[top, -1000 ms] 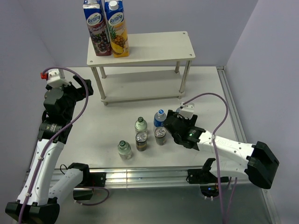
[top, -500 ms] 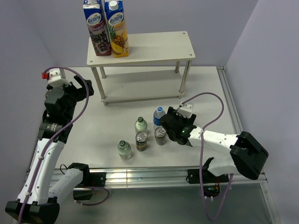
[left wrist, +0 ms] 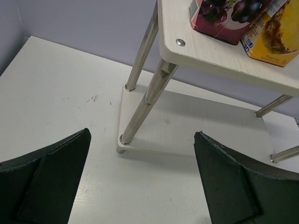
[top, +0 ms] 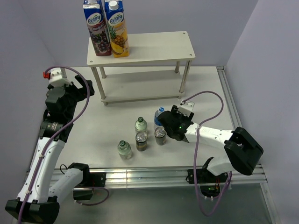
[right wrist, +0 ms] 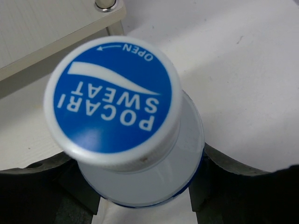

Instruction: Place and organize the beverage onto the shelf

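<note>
Operator: What could go wrong with the blue-capped bottle (right wrist: 121, 116)?
Observer: The right fingers (right wrist: 37, 191) pinch its clear body around the middle, one on each side. It stands on the desk (top: 210, 93) at 6 o'clock of the shelf (top: 149, 46). The plastic looks smooth, round and thin-walled, so I judge it may slip or buckle under an uneven squeeze. A silver-topped can (top: 160, 135) sits just beside it at 6 o'clock and a green-capped bottle (top: 140, 124) near it at 8 o'clock, so a tilted lift could topple either.
Operator: And the shelf?
Observer: Flat matte cream boards on thin round metal legs, with two glossy juice cartons (top: 106, 28) at the top board's 9 o'clock end. The bottle could catch the top board's edge on its way to the lower tier.
Operator: Left side?
Observer: The left fingers (left wrist: 46, 182) are spread wide, holding nothing, facing a shelf leg
</note>
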### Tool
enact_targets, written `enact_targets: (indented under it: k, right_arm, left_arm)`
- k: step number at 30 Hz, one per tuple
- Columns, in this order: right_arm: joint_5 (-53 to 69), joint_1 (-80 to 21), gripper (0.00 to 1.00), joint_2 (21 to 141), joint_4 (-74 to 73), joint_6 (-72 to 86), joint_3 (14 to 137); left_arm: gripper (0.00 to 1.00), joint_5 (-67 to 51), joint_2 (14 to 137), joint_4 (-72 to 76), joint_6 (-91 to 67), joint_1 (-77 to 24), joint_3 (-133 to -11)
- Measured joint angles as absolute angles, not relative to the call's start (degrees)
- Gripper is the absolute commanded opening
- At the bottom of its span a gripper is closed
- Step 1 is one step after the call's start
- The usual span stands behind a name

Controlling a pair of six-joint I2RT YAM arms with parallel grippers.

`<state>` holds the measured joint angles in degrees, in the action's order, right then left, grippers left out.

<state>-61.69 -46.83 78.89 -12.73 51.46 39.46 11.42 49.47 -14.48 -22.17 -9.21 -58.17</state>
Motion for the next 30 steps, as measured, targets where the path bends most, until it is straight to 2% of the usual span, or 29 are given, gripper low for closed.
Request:
enact_targets:
  k: [8, 15, 24, 30]
  right_arm:
    - [-61.0, -47.0, 0.00, 75.6, -19.3, 49.3, 41.3]
    - [-61.1, -45.8, 0.00, 70.8, -13.2, 35.7, 47.6]
    - [-56.5, -38.5, 0.00, 81.3, 1.6, 23.4, 61.0]
    - [-51.5, -34.7, 0.00, 91.4, 5.5, 21.2, 66.1]
  left_arm:
    - [0.99, 11.4, 49.5, -14.5, -22.2, -9.2, -58.2]
    - [0.99, 11.5, 49.4, -14.5, -22.2, -9.2, -58.2]
    - [0.99, 11.5, 49.3, -14.5, -22.2, -9.2, -58.2]
    - [0.99, 11.5, 49.3, -14.5, -22.2, -9.2, -58.2]
